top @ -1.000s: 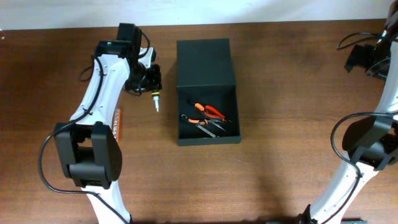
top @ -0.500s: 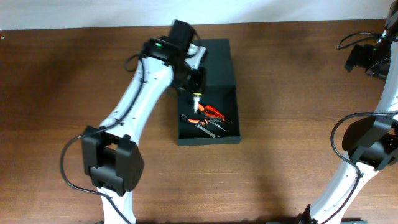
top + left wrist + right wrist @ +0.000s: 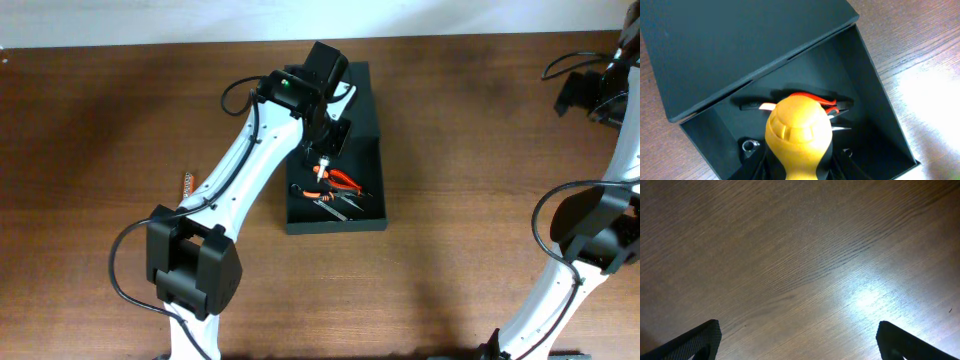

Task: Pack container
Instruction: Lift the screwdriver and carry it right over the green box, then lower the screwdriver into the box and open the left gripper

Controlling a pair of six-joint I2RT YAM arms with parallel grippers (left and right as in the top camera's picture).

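Observation:
The container (image 3: 294,214) is a dark open box with its flap lid (image 3: 352,96) laid back toward the far side. Inside lie orange-handled pliers (image 3: 341,180) and small dark tools (image 3: 336,204). My left gripper (image 3: 326,148) hangs over the box's far part, shut on a yellow-handled screwdriver (image 3: 322,166) that points down into it. In the left wrist view the yellow handle (image 3: 799,131) fills the lower middle between my left gripper's (image 3: 799,171) fingers, with the pliers (image 3: 814,98) and the lid (image 3: 740,40) beyond. My right gripper (image 3: 800,344) stands open over bare wood.
An orange object (image 3: 187,183) lies on the table to the left of the container, partly hidden by my left arm. The right arm (image 3: 590,95) stays at the far right edge of the wooden table.
My left arm has swung right, carrying the screwdriver from the table left of the container to above its open inside. The right arm has not moved.

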